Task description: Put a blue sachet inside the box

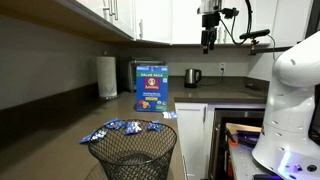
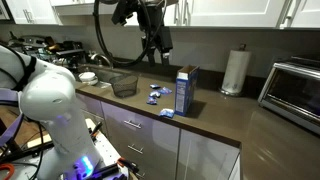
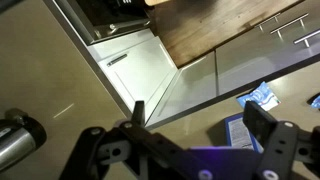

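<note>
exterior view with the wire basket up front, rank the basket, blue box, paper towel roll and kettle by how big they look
1. wire basket, though it sits nearest the camera, which inflates it
2. box
3. paper towel roll, narrower than the box
4. kettle

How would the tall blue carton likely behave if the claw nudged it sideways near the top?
The carton stands upright, tall over a narrow base, so it would probably tip rather than slide. Being cardboard, it is likely light. The counter looks smooth, so a low push might slide it.
</note>
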